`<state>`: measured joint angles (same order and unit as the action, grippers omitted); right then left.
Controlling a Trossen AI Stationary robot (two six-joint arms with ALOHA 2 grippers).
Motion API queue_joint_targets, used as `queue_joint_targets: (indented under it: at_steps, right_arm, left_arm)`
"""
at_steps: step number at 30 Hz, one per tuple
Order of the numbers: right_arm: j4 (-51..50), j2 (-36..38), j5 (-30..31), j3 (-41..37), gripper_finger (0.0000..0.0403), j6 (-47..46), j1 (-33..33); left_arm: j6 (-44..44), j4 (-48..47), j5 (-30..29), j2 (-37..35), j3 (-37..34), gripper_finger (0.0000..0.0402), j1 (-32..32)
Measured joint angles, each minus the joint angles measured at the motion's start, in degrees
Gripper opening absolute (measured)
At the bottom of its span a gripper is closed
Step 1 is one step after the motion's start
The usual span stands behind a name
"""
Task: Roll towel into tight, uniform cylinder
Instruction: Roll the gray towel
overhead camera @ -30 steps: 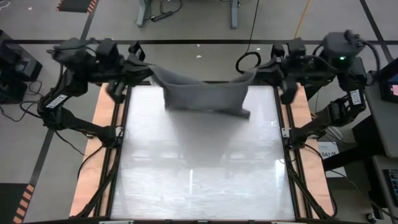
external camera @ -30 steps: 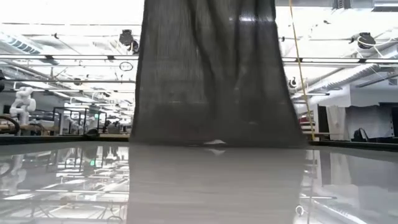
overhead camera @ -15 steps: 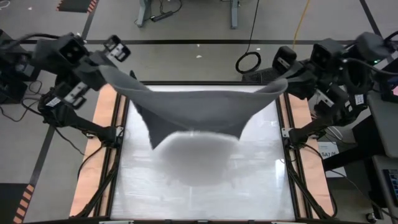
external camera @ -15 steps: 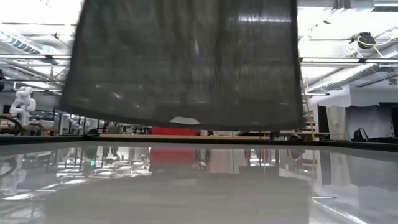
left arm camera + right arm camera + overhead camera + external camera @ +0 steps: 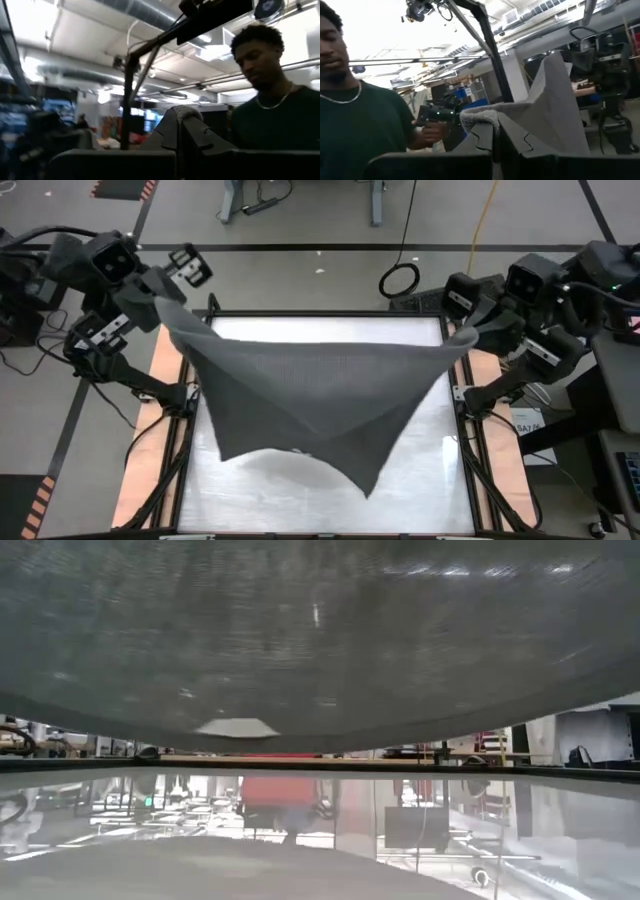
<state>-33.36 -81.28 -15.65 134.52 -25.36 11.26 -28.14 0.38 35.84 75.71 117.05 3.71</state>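
The towel [image 5: 310,405] hangs in the air above the table [image 5: 430,480], stretched between both arms. The left gripper [image 5: 165,308] pinches one upper corner near the far left corner of the table, and the right gripper [image 5: 470,335] pinches the other corner at the far right side (its fingers are pressed together on the cloth). The loose lower edge sags toward the near side. In the low view its white tag [image 5: 237,727] shows. A person [image 5: 355,120] stands at the near side.

You can't see part of the table [image 5: 430,480]: the towel [image 5: 320,405] hangs over it. In the low view the towel's top and sides run off frame, hiding both grippers.
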Motion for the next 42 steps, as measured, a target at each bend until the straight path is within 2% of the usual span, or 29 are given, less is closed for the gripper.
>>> queue_joint_targets:
  at_steps: [5,13,19,24,28,34,38,42]
  right_arm:
    - [-3.32,0.42,0.23,0.0,0.0,-3.19,0.16]
    - [-7.12,0.42,-5.08,-0.02,0.0002,-14.51,1.48]
    - [-7.13,0.36,-5.71,-0.02,0.0002,-16.23,2.41]
    - [-7.25,0.08,-5.64,-0.02,0.0003,-16.43,2.35]
    - [-7.32,-0.59,-4.47,-0.02,0.0003,-16.44,2.36]
    - [-8.45,-2.07,-3.94,-0.02,0.0004,-16.98,2.36]
    - [-10.53,-2.4,-3.13,-0.02,0.0004,-14.06,2.3]
    - [-13.21,-2.07,-2.68,-0.02,0.0004,-14.16,1.8]
  left_arm:
    - [-5.14,0.18,6.06,1.07,0.0,0.0002,-2.69]
    - [-6.06,0.78,6.59,1.9,-0.04,0.0002,-9.77]
    - [-3.93,-0.04,1.68,2.6,-0.04,0.0002,-11.89]
    - [-2.45,-6.3,-5.04,2.89,0.0,0.0002,-11.83]
    - [-2.58,-10.69,-11.83,3.83,-0.07,0.0002,-12.33]
    - [-1.2,-10.27,-20.7,5.01,-0.34,0.0001,-14.84]
    - [0.0,-10.65,-27.36,4.51,-3.1,0.0001,-15.13]
    - [-1.36,-12.14,-29.02,2.92,-5.17,0.0001,-14.9]
